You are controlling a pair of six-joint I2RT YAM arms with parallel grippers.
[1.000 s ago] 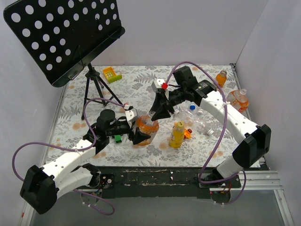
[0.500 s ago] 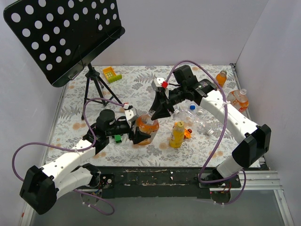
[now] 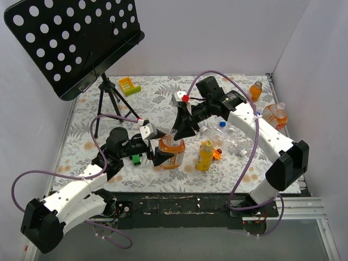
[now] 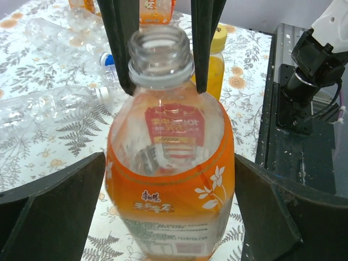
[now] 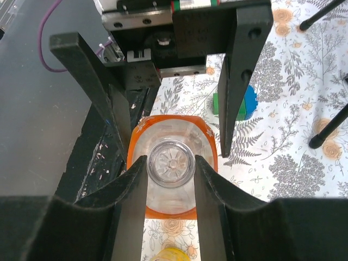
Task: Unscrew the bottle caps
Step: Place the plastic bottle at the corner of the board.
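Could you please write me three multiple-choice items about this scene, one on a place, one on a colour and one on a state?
1. Where does the small yellow plastic drink bottle stand?
A. far left corner
B. beside the clear plastic bottle with the orange label, on the right arm's side
C. far right corner

2. What colour is its round plastic cap?
A. yellow
B. white
C. blue

3. How is the orange-labelled bottle's mouth?
A. capped
B. open, no cap
C. crushed flat

Answers: B, the top view shows them side by side; A, seen from above; B, the right wrist view looks down the bare neck gripped by the right tool.
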